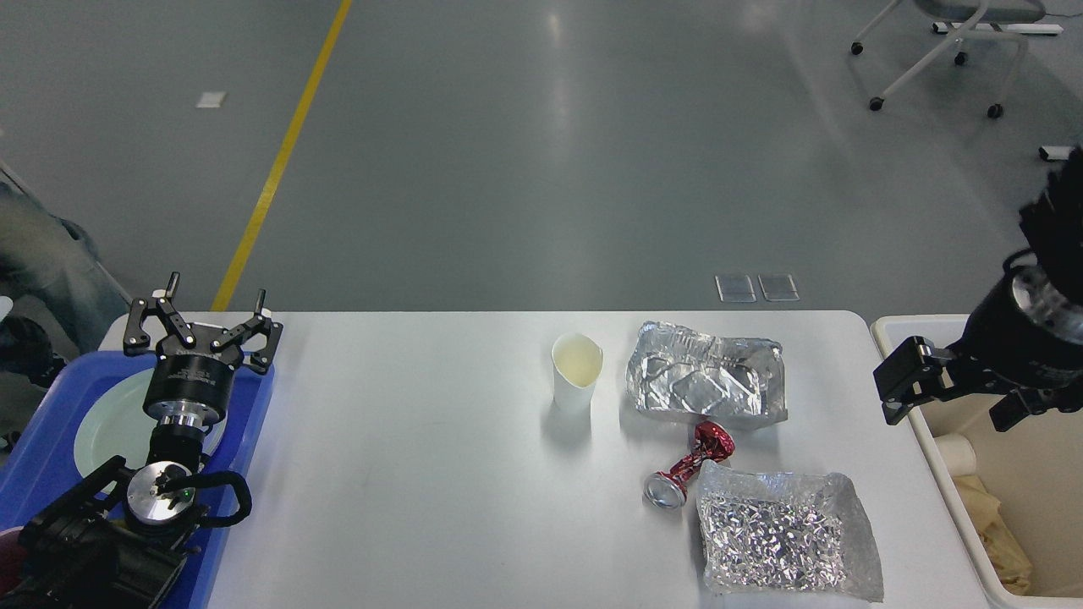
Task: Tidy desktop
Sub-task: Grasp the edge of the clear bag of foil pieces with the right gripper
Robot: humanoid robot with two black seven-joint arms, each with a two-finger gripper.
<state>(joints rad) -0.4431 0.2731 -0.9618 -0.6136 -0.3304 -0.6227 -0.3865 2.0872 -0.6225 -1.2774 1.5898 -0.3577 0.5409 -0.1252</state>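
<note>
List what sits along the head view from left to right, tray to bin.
blue tray → left gripper → paper cup → crushed red can → right gripper → cream bin

The desktop (406,474) is a wide white rectangular tabletop with rounded far corners, smooth and plain, lying flat and filling most of the lower half of the head view. Its surface shows a soft sheen and faint shadows, and the left and middle stretches are bare white. Its far edge runs straight across against the grey floor — the near edge runs out of view at the bottom. The left end is partly covered (only the rounded far corner shows there), while the right edge slants down toward the lower right corner of the view.
</note>
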